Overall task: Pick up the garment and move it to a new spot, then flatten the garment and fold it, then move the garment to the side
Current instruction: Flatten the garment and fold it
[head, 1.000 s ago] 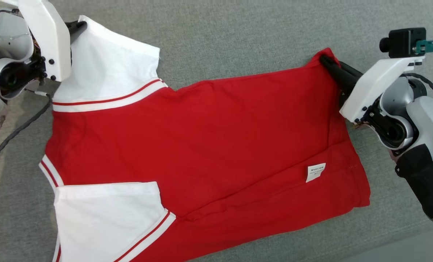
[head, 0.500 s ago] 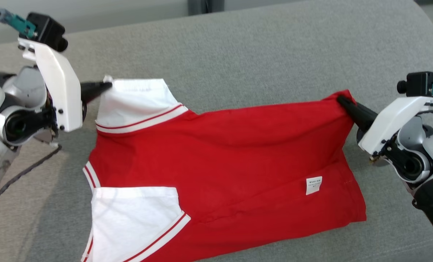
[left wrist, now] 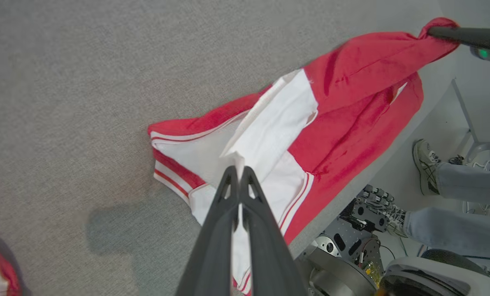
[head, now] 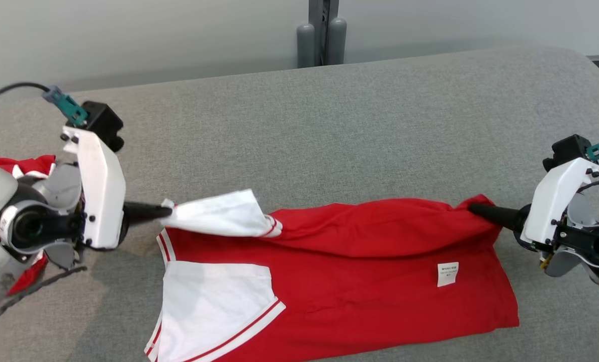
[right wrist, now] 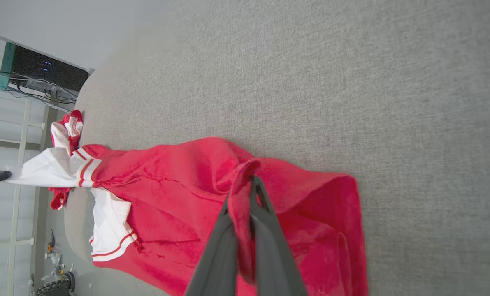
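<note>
The garment (head: 359, 281) is a red shirt with white sleeves and red-striped cuffs, spread over the grey padded surface (head: 329, 125). My left gripper (head: 167, 209) is shut on the tip of the far white sleeve (head: 219, 218) and holds it off the surface. My right gripper (head: 473, 206) is shut on the far red hem corner and lifts it too. The far edge hangs stretched between them, while the near half lies flat. The left wrist view shows the left gripper (left wrist: 238, 169) pinching white cloth (left wrist: 277, 119). The right gripper (right wrist: 251, 181) bites a bunched red fold (right wrist: 240, 172).
A second red and white cloth (head: 17, 166) lies bunched at the far left behind my left arm. A grey post (head: 322, 35) stands behind the surface. A person's legs and shoe (left wrist: 426, 164) stand by the near edge, next to my base (left wrist: 351, 255).
The camera has tilted up, so the whole picture shifted. Both grippers have raised the shirt's far edge, which now hangs taut between them over the near half.
</note>
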Robot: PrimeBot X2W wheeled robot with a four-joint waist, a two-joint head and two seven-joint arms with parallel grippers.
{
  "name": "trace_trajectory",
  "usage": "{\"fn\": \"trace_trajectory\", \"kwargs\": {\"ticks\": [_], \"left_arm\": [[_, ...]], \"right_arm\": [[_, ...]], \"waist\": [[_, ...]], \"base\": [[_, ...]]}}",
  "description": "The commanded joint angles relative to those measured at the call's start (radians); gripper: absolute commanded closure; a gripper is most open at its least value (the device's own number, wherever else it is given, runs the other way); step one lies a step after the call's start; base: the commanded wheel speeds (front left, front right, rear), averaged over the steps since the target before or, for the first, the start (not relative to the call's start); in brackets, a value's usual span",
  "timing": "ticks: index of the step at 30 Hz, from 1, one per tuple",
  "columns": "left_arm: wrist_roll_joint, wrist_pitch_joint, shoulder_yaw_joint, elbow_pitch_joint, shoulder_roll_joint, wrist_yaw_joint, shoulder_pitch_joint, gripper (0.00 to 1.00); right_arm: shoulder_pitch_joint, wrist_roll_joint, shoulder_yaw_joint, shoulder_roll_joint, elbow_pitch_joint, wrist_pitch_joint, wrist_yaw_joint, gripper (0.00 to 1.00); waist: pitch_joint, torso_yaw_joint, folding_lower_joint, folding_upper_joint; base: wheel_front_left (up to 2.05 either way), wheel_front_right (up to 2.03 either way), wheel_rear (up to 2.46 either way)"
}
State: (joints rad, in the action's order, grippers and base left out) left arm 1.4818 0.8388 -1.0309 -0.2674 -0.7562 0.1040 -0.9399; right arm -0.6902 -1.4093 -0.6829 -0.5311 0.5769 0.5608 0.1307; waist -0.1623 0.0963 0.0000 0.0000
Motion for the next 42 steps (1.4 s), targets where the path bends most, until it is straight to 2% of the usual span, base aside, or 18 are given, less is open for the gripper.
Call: {"fn": "trace_trajectory", "kwargs": {"ticks": [1,5,8,15,20,27,31,42], "left_arm": [[0.008,0.011,-0.006,0.008,-0.005,-0.007,0.024,1.00],[0.031,0.040,-0.019,0.033,-0.013,-0.023,0.050,1.00],[0.047,0.063,-0.031,0.049,-0.026,-0.032,0.074,1.00],[0.069,0.094,-0.046,0.086,-0.046,-0.050,0.107,1.00],[0.078,0.109,-0.055,0.112,-0.053,-0.057,0.122,1.00],[0.090,0.129,-0.067,0.129,-0.051,-0.065,0.140,1.00],[0.100,0.139,-0.073,0.134,-0.049,-0.066,0.151,1.00],[0.104,0.163,-0.087,0.134,-0.045,-0.072,0.160,1.00]], "right_arm": [[-0.010,-0.006,-0.005,-0.014,0.009,0.025,0.000,1.00],[-0.022,0.013,-0.029,-0.030,0.030,0.062,0.000,1.00],[-0.023,0.024,-0.038,-0.033,0.035,0.048,0.000,1.00],[-0.029,0.039,-0.045,-0.038,0.038,-0.004,0.000,1.00],[-0.039,0.058,-0.041,-0.038,0.034,-0.090,0.000,1.00],[-0.015,0.022,-0.080,-0.046,0.028,-0.036,0.000,1.00],[-0.009,0.017,-0.112,-0.071,-0.009,0.004,0.000,1.00],[-0.027,0.017,-0.159,-0.092,-0.003,0.016,0.000,1.00]], "waist": [[0.005,-0.004,0.0000,0.0000],[0.013,-0.009,0.0000,0.0000],[0.017,-0.009,0.0000,0.0000],[0.015,-0.012,0.0000,0.0000],[0.006,-0.016,0.0000,0.0000],[0.004,-0.018,0.0000,0.0000],[0.006,-0.014,0.0000,0.0000],[0.001,-0.007,0.0000,0.0000]], "base": [[0.00,0.00,0.00],[0.00,0.00,0.00],[0.00,0.00,0.00],[0.00,0.00,0.00],[0.00,0.00,0.00],[0.00,0.00,0.00],[0.00,0.00,0.00],[0.00,0.00,0.00]]}}
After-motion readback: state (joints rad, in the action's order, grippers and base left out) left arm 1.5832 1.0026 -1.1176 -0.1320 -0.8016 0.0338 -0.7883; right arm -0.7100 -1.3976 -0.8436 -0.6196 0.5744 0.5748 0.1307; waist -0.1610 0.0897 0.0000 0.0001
